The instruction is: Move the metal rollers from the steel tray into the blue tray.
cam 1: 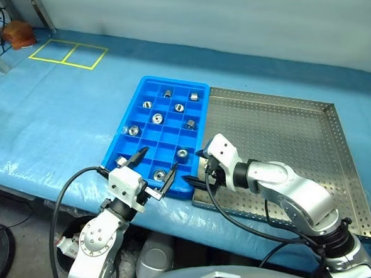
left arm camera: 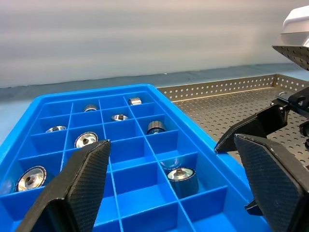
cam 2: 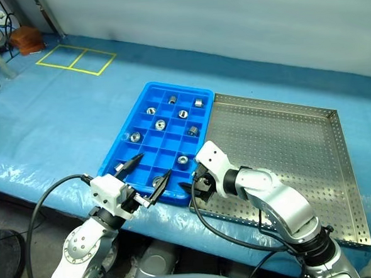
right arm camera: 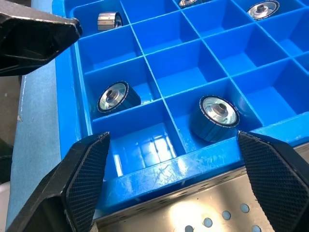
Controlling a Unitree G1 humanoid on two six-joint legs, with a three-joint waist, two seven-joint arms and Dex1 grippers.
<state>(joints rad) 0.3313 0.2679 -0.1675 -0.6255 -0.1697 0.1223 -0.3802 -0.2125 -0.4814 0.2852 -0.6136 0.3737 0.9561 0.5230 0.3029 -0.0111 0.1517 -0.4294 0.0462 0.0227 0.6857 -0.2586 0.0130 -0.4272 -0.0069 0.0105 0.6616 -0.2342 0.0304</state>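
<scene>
The blue tray (cam 1: 148, 133) lies on the table, with several metal rollers (cam 1: 157, 118) resting one to a compartment. The steel tray (cam 1: 286, 139) sits flush against its right side, its perforated floor bare where I can see it. My left gripper (cam 1: 155, 165) hovers open over the blue tray's near edge, nothing between its fingers. My right gripper (cam 1: 195, 170) is open at the blue tray's near right corner, above the seam with the steel tray. In the right wrist view its fingers (right arm camera: 82, 183) frame an empty compartment, with two rollers (right arm camera: 219, 113) just beyond.
Blue cover (cam 1: 58, 121) spreads over the table to the left of the trays. A yellow taped rectangle (cam 1: 68, 53) marks the far left, with a brown object (cam 1: 19, 34) behind it. The table's near edge runs just below the trays.
</scene>
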